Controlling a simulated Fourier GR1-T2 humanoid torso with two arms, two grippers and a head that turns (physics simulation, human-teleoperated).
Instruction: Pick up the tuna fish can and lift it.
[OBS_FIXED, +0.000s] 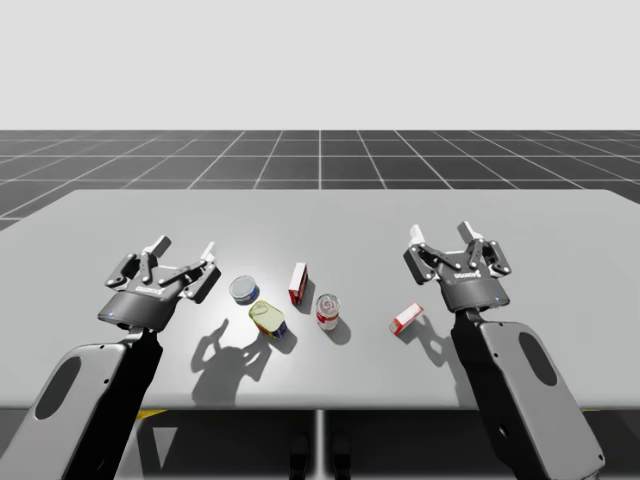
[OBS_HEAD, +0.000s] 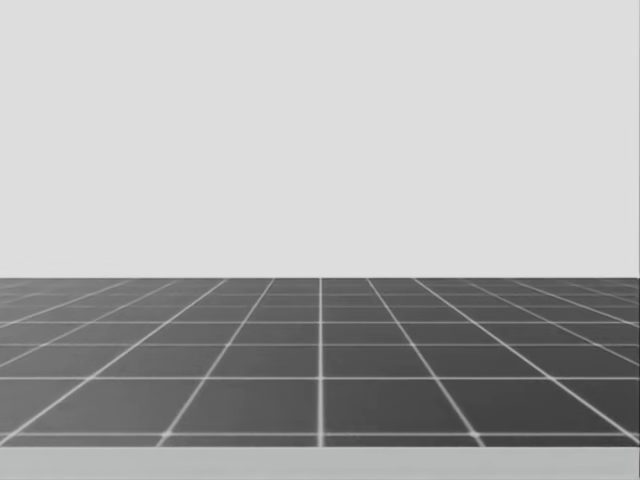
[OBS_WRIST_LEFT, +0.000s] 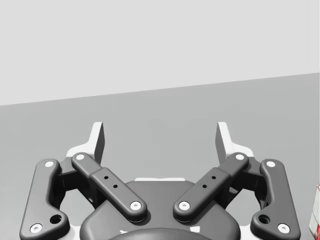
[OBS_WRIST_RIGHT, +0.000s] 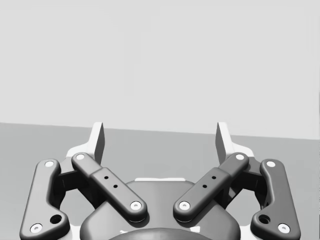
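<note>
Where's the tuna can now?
In the high view the tuna can sits left of centre on the table, just right of my left gripper, next to the yellow-topped can.

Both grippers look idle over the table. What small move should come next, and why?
Probably move the left gripper sideways toward the short blue can and begin lowering over it. That gripper is open and holds nothing, and the can stands on the table just beside it. The right gripper, also open, is much farther from the can.
</note>
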